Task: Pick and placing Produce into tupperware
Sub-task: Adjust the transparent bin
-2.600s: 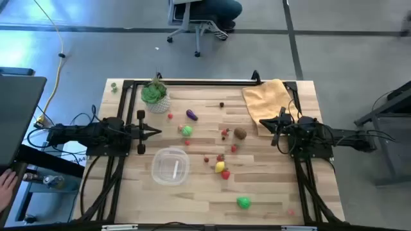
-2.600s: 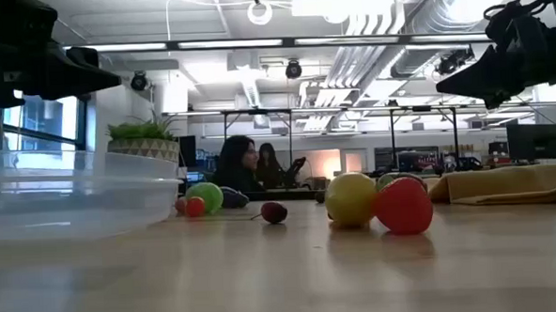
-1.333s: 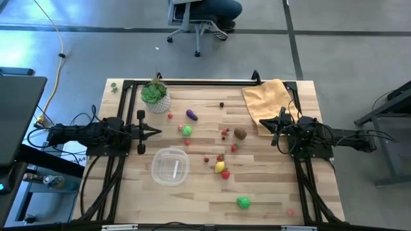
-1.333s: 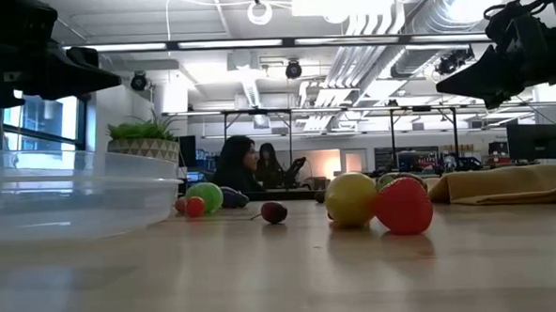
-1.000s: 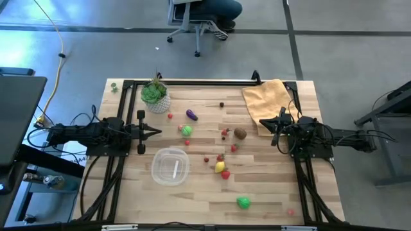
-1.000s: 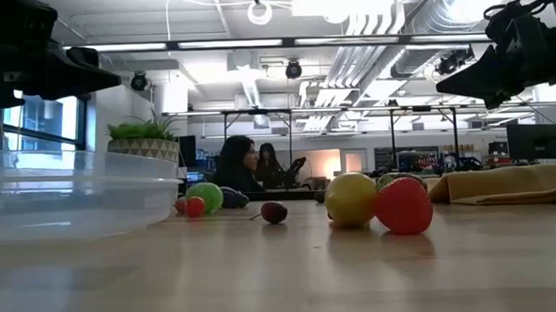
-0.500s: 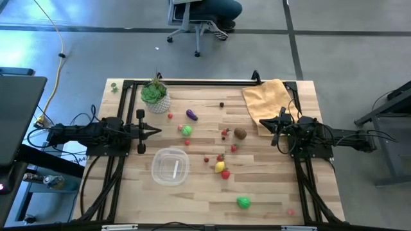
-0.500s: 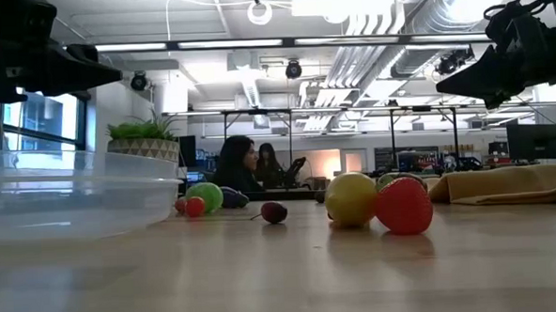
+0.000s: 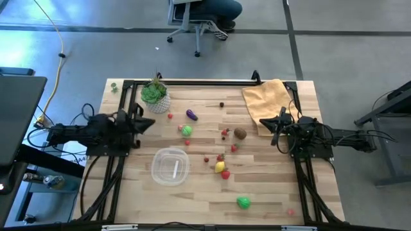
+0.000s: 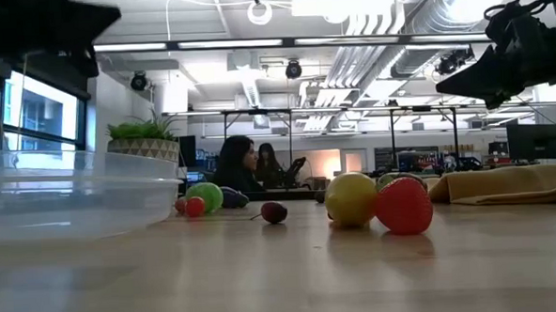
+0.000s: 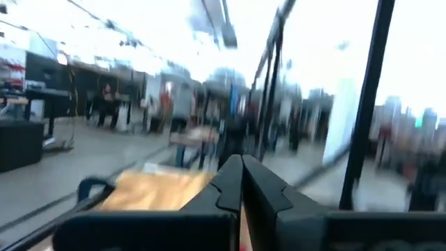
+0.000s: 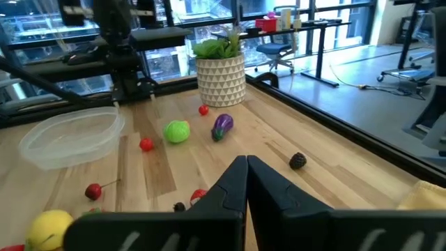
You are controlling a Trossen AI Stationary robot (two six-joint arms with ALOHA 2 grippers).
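The clear tupperware (image 9: 170, 165) stands open on the table between the arms, nearer the left one, and shows in the low view (image 10: 63, 194). Produce lies scattered to its right and beyond it: a purple eggplant (image 9: 191, 115), a green leafy piece (image 9: 186, 130), a brown kiwi (image 9: 239, 133), a yellow lemon (image 9: 219, 167) beside a strawberry (image 9: 225, 174), another green piece (image 9: 243, 203) and small red berries. My left gripper (image 9: 151, 122) hovers shut at the table's left side, above the surface. My right gripper (image 9: 266, 122) hangs shut at the right side, right of the kiwi.
A green plant in a white pot (image 9: 155, 96) stands at the far left corner. A tan cloth (image 9: 270, 99) lies at the far right, close to my right gripper. A black frame borders the table. People (image 10: 236, 162) sit in the room behind.
My left gripper has risen and swung a little toward the table's far edge, its fingers tipping upward and staying shut. In the low view its dark body has moved up in the corner. The right arm and all the produce have kept still.
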